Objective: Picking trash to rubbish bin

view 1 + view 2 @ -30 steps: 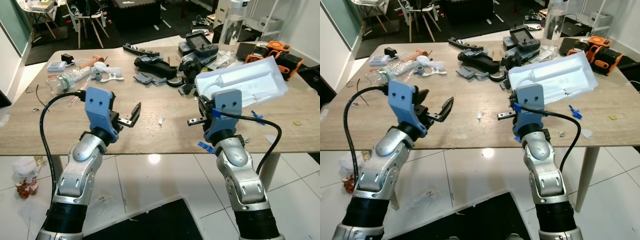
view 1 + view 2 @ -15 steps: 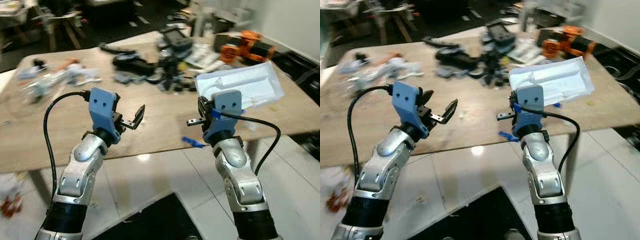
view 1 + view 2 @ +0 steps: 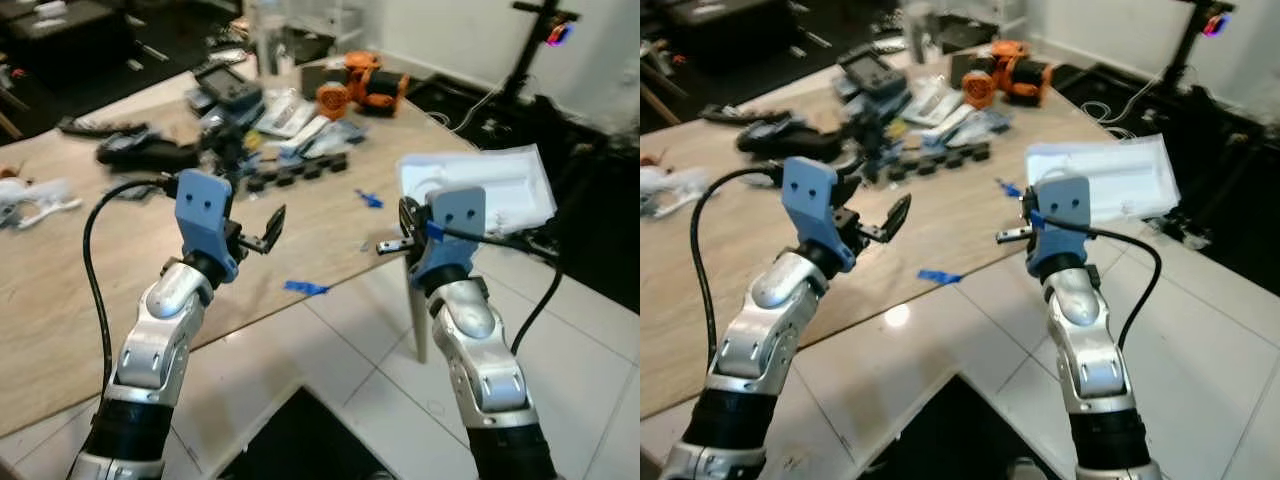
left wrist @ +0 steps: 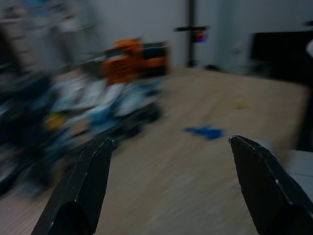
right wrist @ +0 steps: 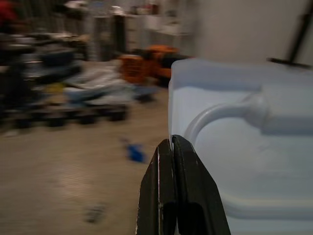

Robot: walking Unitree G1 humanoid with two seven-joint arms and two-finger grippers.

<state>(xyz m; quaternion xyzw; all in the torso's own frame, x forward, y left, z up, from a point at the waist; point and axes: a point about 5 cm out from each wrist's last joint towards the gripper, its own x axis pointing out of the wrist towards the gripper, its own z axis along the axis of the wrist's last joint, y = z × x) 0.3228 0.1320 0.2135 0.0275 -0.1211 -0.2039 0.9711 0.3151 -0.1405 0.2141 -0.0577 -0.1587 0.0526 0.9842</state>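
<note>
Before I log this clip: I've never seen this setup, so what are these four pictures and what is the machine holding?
This is a humanoid robot with two silver arms, each ending in a tool of two black fingers. The two wide pictures come from cameras in its head, looking down over its arms. The other two come from cameras on its wrists, looking along the fingers.

The right tool is shut on the edge of a white moulded plastic tray, held in the air beyond the table's corner. The left tool is open with nothing in it.

The wooden table carries black gadget parts, an orange device, packets and blue tape scraps. The wrist views are blurred.
</note>
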